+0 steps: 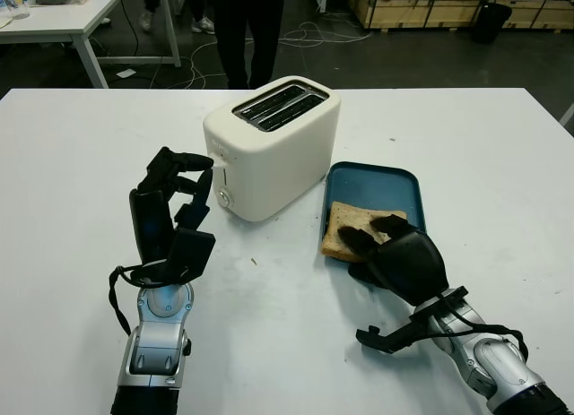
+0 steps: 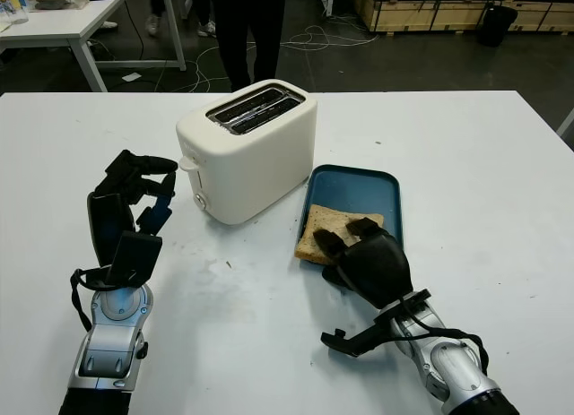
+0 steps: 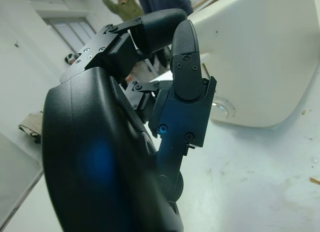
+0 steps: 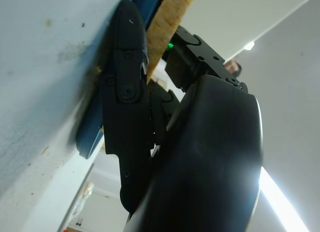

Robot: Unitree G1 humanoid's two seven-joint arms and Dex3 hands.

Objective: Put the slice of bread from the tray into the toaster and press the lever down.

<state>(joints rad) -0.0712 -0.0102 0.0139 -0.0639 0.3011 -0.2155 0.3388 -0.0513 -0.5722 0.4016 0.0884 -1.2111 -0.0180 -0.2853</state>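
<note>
now right hand [image 1: 381, 240] closes on bread [image 1: 345, 225] on tray [image 1: 377, 182]; left hand [image 1: 170, 195] beside toaster [image 1: 269, 146]

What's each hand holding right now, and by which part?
Right hand holds nothing yet; it is closing on the bread at its near edge, over the tray rim, one finger under and others on top. Left hand, curled by the toaster, holds nothing.
</note>
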